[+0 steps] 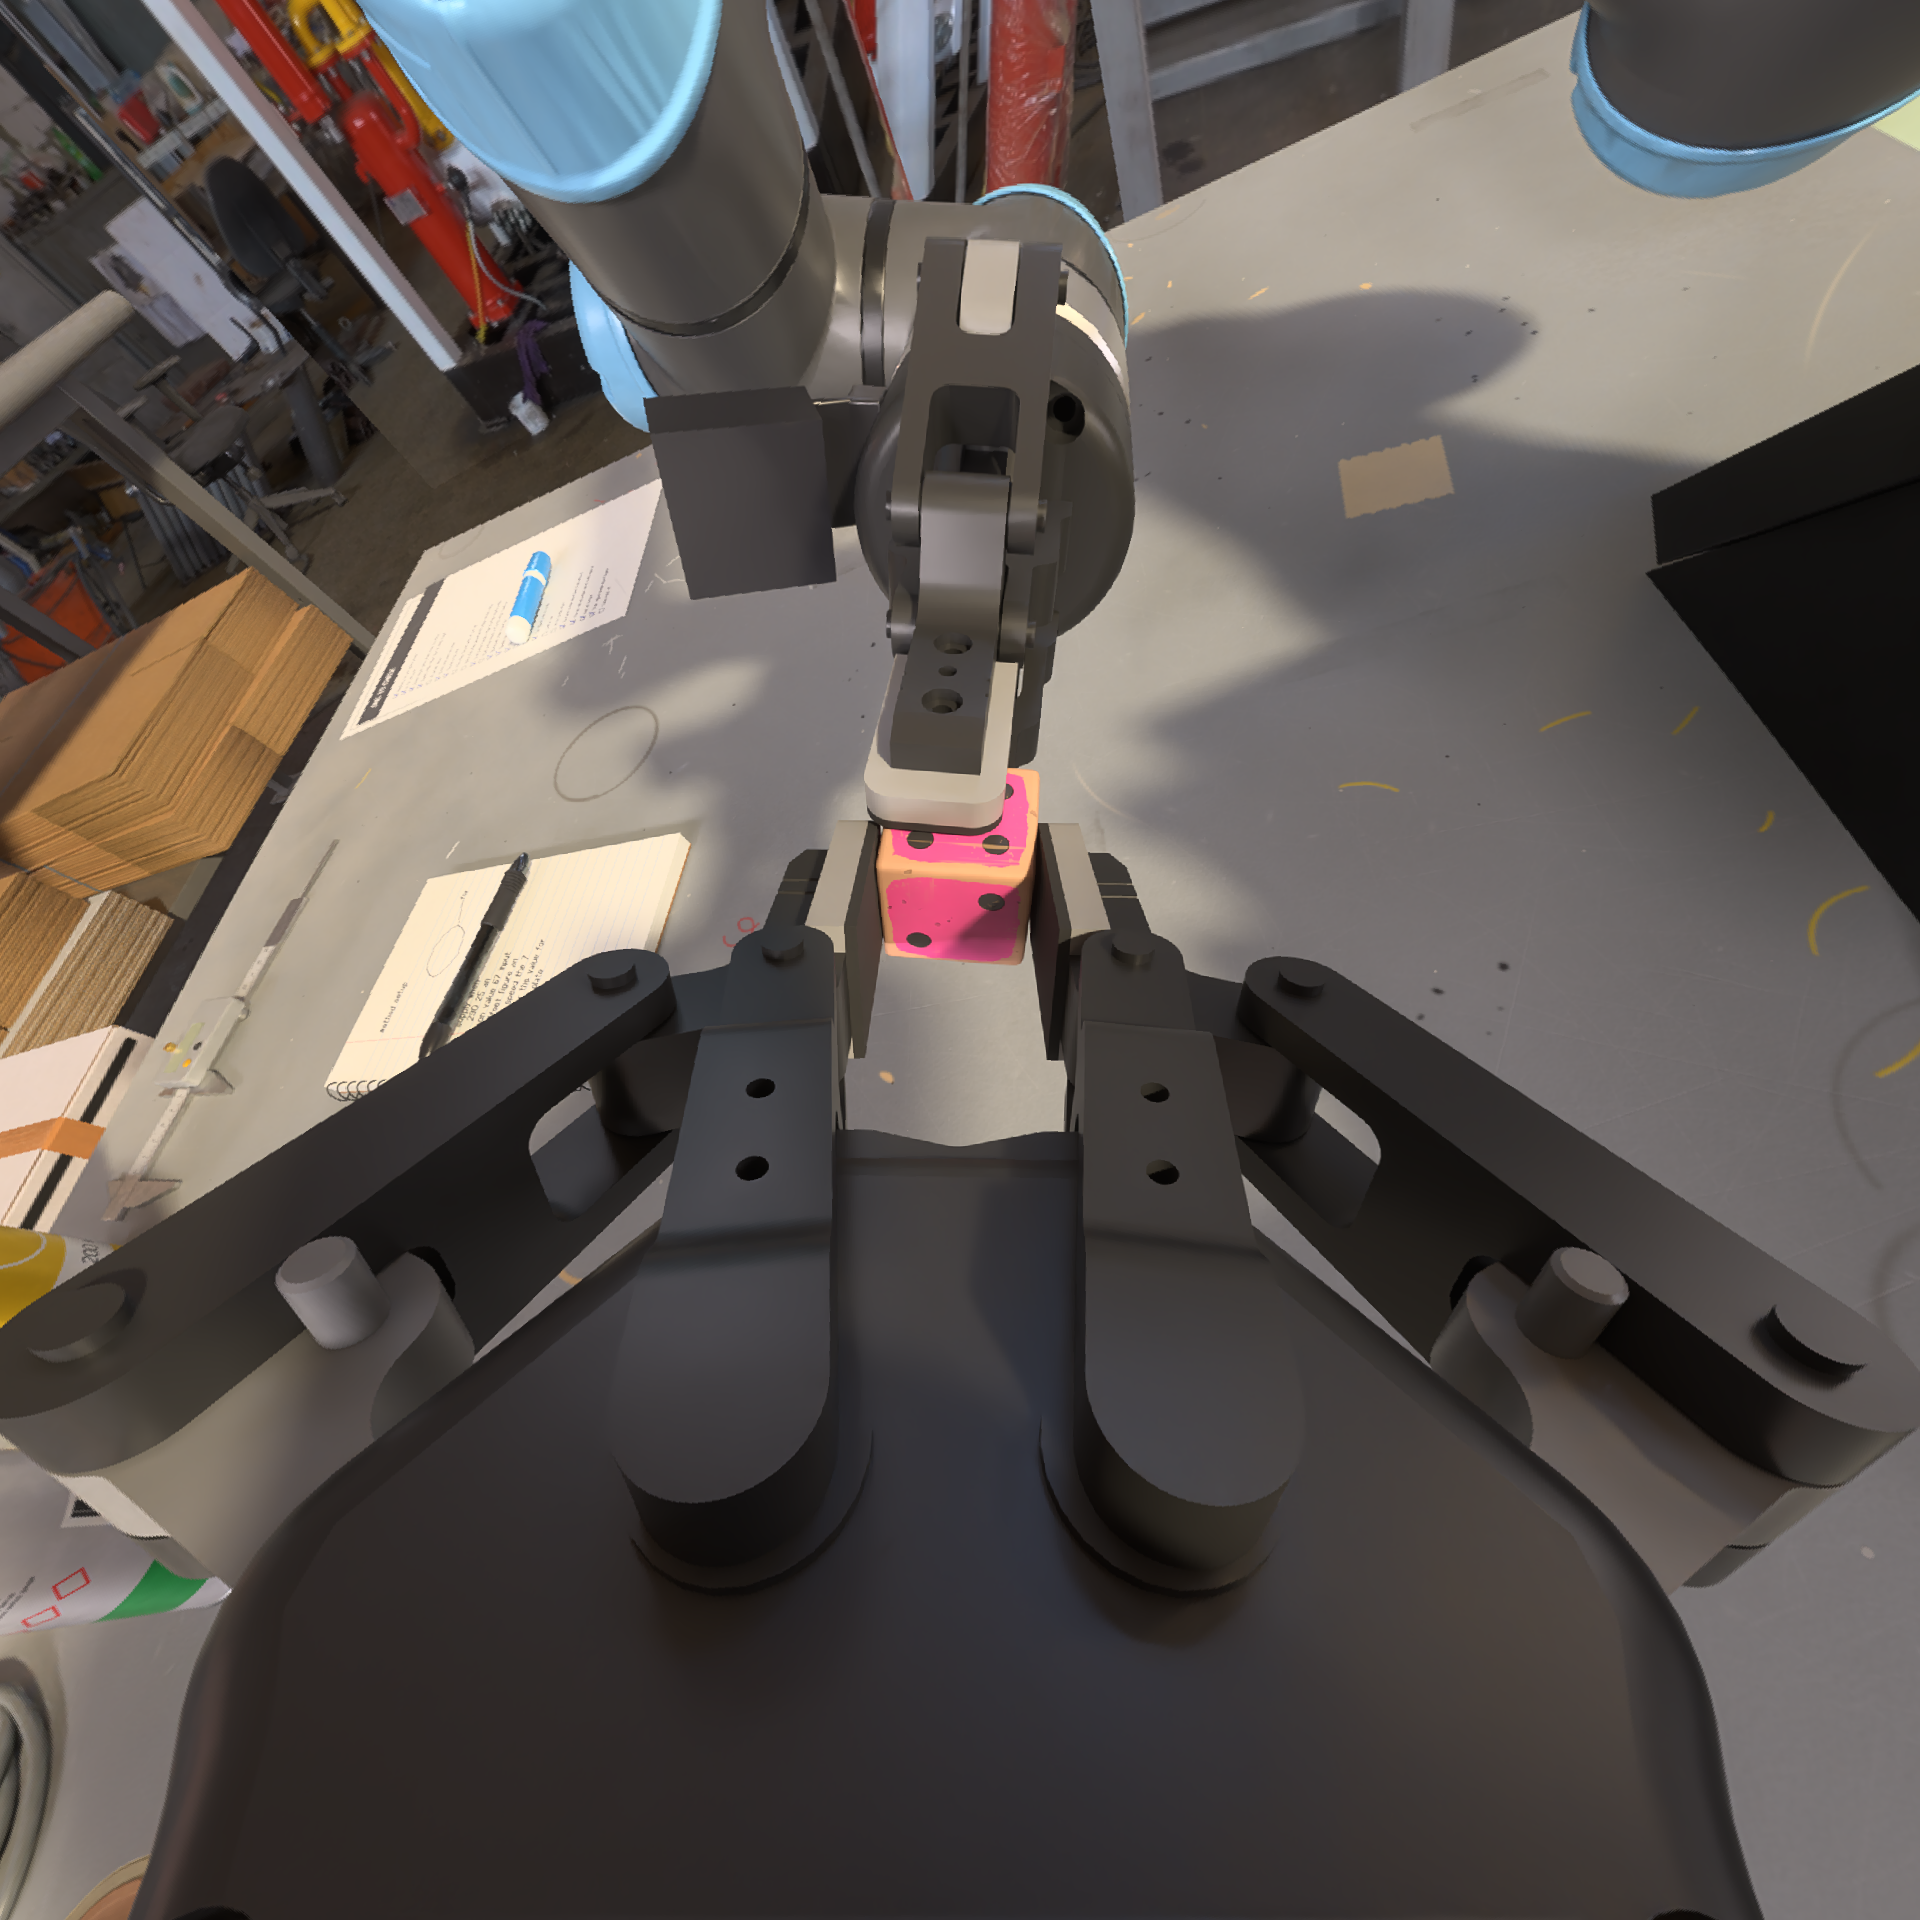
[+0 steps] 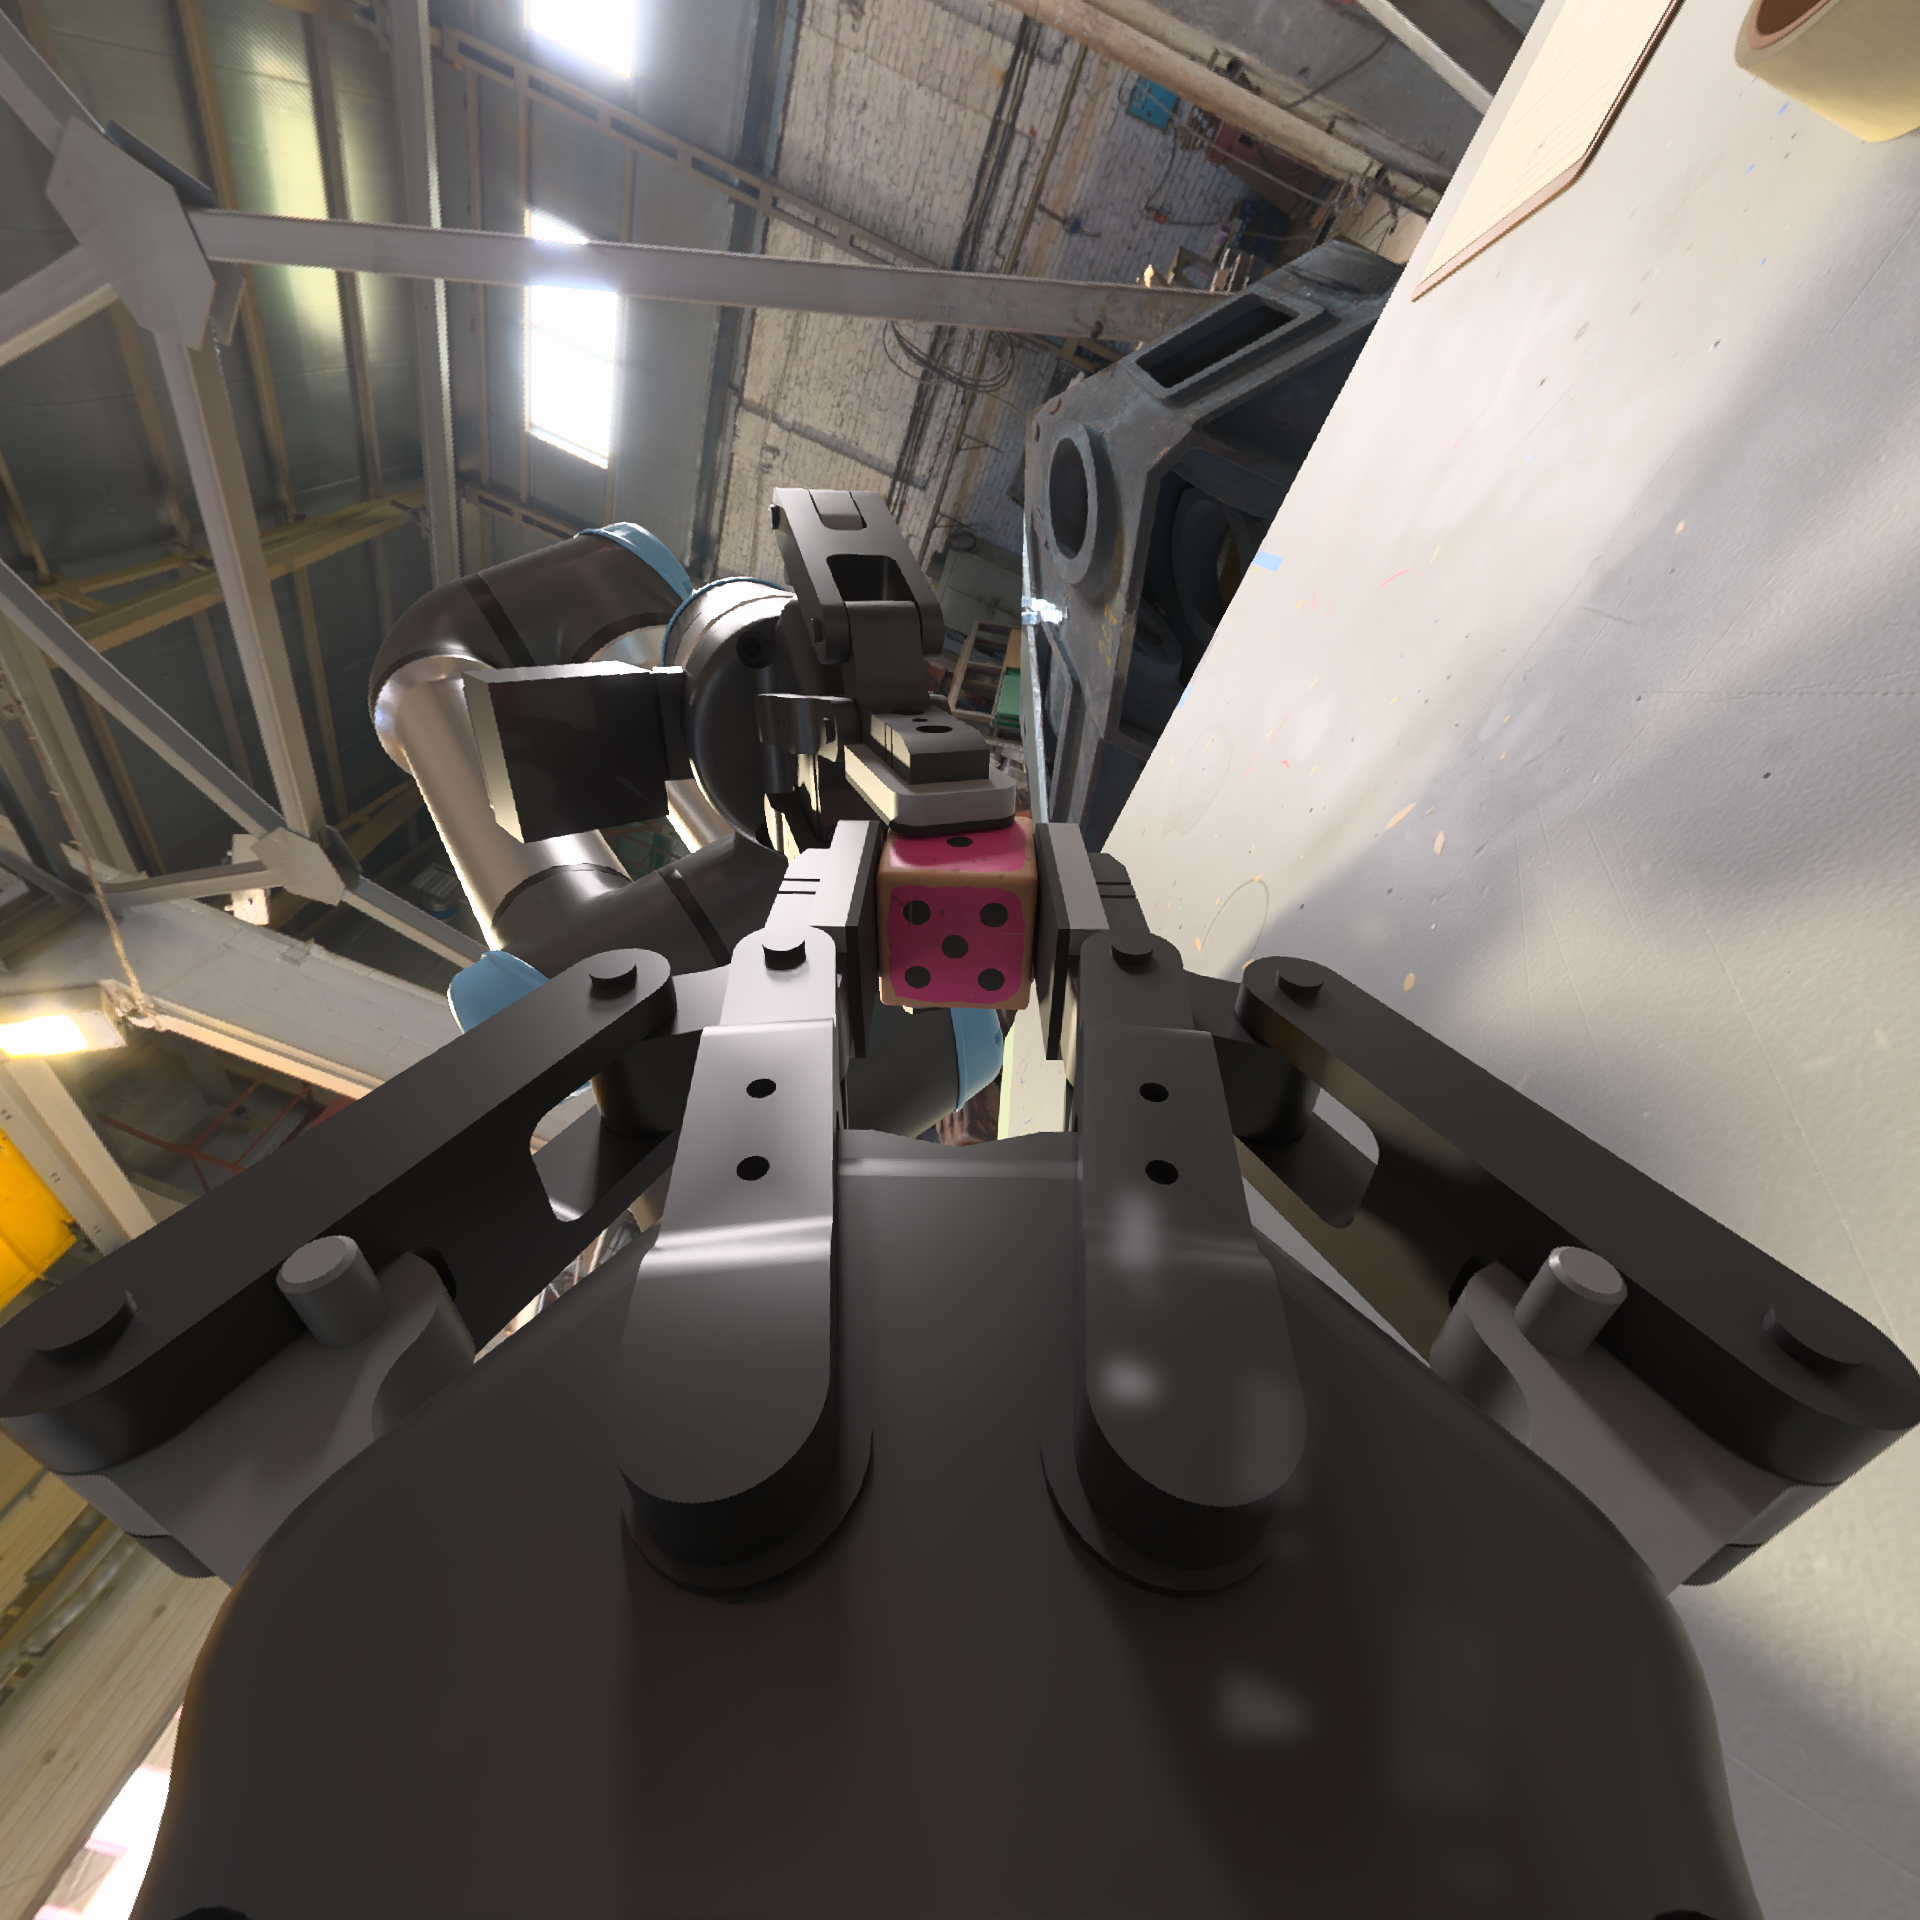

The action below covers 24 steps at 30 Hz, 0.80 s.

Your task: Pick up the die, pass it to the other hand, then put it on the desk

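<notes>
The pink die with black pips and tan edges point(image 1: 951, 909) hangs in the air above the grey desk point(image 1: 1351, 644). My left gripper point(image 1: 956, 878) has its two pads against the die's left and right faces. In the same view, one finger point(image 1: 935, 795) of the right gripper presses on the die's top face; its other finger is hidden beneath. In the right wrist view, my right gripper point(image 2: 956, 914) clamps the die point(image 2: 956, 945) at the sides, and a finger point(image 2: 940, 795) of the left gripper lies on its top.
On the desk to the left lie a notepad with a black pen point(image 1: 488, 935), a sheet with a blue marker point(image 1: 528, 594) and a metal caliper point(image 1: 239, 1018). Cardboard boxes point(image 1: 156, 727) stand beyond the left edge. A black box point(image 1: 1808, 623) stands to the right. A tape roll point(image 2: 1839, 62) lies farther off.
</notes>
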Each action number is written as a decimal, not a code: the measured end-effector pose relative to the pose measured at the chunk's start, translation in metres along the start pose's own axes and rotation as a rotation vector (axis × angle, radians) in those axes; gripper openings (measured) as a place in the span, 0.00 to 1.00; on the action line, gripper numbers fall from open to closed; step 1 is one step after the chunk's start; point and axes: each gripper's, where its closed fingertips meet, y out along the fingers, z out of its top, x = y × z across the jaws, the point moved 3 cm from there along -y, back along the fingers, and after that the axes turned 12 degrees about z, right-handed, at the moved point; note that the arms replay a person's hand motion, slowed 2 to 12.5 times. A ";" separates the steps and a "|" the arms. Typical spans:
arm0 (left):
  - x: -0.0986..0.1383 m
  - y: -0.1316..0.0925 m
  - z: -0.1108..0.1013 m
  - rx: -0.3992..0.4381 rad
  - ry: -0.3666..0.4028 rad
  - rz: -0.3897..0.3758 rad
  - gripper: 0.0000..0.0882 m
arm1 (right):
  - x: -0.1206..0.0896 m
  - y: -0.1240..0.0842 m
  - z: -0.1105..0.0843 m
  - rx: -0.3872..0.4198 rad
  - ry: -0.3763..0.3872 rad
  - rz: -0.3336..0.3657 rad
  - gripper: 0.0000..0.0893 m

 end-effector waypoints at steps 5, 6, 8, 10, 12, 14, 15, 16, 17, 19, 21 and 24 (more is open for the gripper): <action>0.000 0.003 0.001 0.002 -0.010 0.000 0.29 | -0.001 -0.002 0.001 -0.001 0.001 -0.011 0.28; 0.001 0.003 0.001 0.003 -0.014 0.000 0.30 | -0.001 -0.003 0.001 -0.002 0.000 -0.015 0.28; 0.001 0.005 0.001 0.005 -0.025 -0.003 0.30 | -0.001 -0.005 0.001 -0.005 -0.002 -0.023 0.28; 0.001 0.006 0.002 0.007 -0.038 -0.007 0.30 | -0.002 -0.006 0.001 -0.008 -0.004 -0.031 0.28; 0.002 0.008 0.003 0.010 -0.054 -0.011 0.30 | -0.003 -0.008 0.001 -0.012 -0.006 -0.037 0.28; 0.002 0.009 0.004 0.013 -0.070 -0.015 0.30 | -0.005 -0.010 0.001 -0.016 -0.007 -0.043 0.29; 0.002 0.010 0.005 0.015 -0.079 -0.018 0.31 | -0.006 -0.011 0.001 -0.018 -0.008 -0.046 0.29; 0.002 0.010 0.005 0.017 -0.089 -0.021 0.33 | -0.007 -0.012 0.002 -0.020 -0.009 -0.049 0.28; 0.003 0.011 0.005 0.015 -0.098 -0.023 0.39 | -0.008 -0.013 0.002 -0.022 -0.009 -0.049 0.28; 0.004 0.012 0.005 0.015 -0.118 -0.029 0.47 | -0.011 -0.016 0.002 -0.026 -0.012 -0.056 0.28; 0.004 0.013 0.005 0.018 -0.137 -0.034 0.54 | -0.014 -0.020 0.003 -0.030 -0.015 -0.066 0.28; 0.004 0.014 0.007 0.023 -0.162 -0.041 0.64 | -0.018 -0.026 0.005 -0.033 -0.023 -0.089 0.28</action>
